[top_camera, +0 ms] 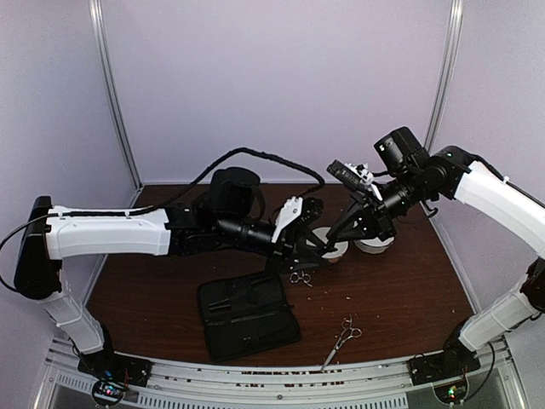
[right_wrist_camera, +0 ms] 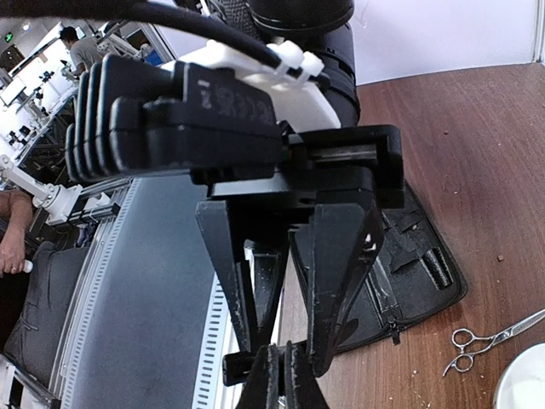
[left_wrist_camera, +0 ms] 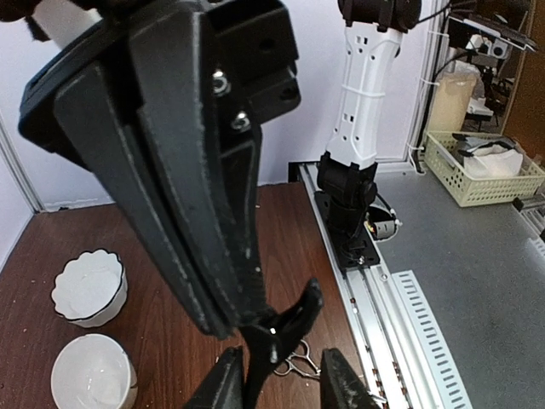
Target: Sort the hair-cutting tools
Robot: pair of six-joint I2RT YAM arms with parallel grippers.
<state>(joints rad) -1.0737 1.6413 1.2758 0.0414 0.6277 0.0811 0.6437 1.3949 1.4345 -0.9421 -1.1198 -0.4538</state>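
Note:
A dark stick-like tool (left_wrist_camera: 277, 336) hangs above the table near the bowls, and my right gripper (right_wrist_camera: 281, 375) is shut on it. My left gripper (left_wrist_camera: 285, 383) stands open around the tool's lower part; one finger (left_wrist_camera: 226, 383) is close beside it and the other (left_wrist_camera: 345, 383) is apart. The top view shows both grippers meeting, left (top_camera: 317, 249) and right (top_camera: 334, 241). One pair of silver scissors (top_camera: 300, 277) lies on the table just below them. Another pair of scissors (top_camera: 341, 335) lies near the front edge.
Two white bowls (left_wrist_camera: 89, 285) (left_wrist_camera: 94, 375) stand side by side behind the grippers. An open black case (top_camera: 247, 317) lies at the front left of the brown table (top_camera: 409, 298). A metal rail (top_camera: 281, 375) runs along the near edge.

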